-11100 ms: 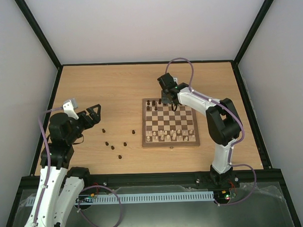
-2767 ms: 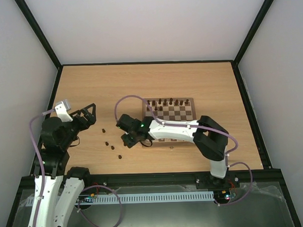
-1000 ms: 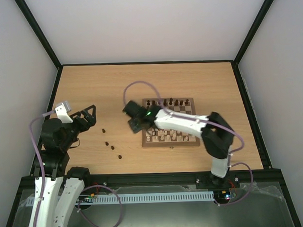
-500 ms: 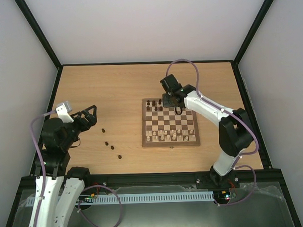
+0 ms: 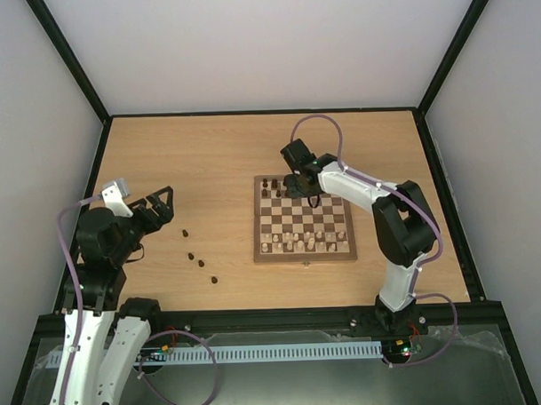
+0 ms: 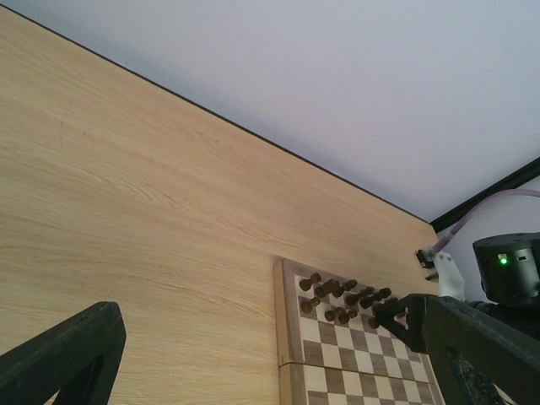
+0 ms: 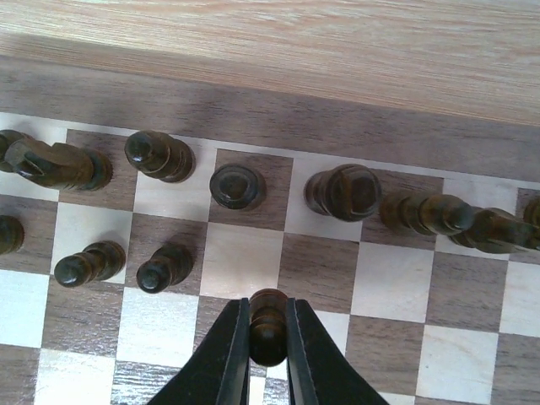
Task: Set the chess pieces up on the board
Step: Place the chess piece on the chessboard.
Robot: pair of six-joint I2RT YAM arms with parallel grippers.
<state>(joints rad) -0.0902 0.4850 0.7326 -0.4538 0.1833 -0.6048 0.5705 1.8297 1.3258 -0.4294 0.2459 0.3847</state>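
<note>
Chess pieces [image 5: 280, 183] of the dark colour are already partly in their places: in the top view several of them stand along the upper edge of the board [image 5: 302, 215], and four more lie loose on the table [image 5: 206, 151] to the left of the board, well apart from it, in the lower left part of the wood surface. The cream pieces [image 5: 303, 243] fill the two lower rows. The right gripper [image 7: 268, 305] hangs over the upper rows of the board, and its two fingers are closed to a narrow gap with one dark pawn [image 7: 268, 333] pinched between them, the round head of the pawn just at the fingertips. In the right wrist view a back row of dark pieces runs across the upper part of the frame, and under it, at the left, three pawns stand side by side; the cream square directly to their right is free, and the held pawn is a little lower in the frame than this square (whether its foot touches the board I cannot tell). So the step in hand seems to be the placing of this pawn in the pawn row. The next move probably calls for a small shift toward the free square, a lowering until the foot sits flat, and a careful opening, because the neighbours are close and easy to knock. The left gripper [image 5: 167, 206] is at the left side of the table, spread wide, and holds nothing.
</note>
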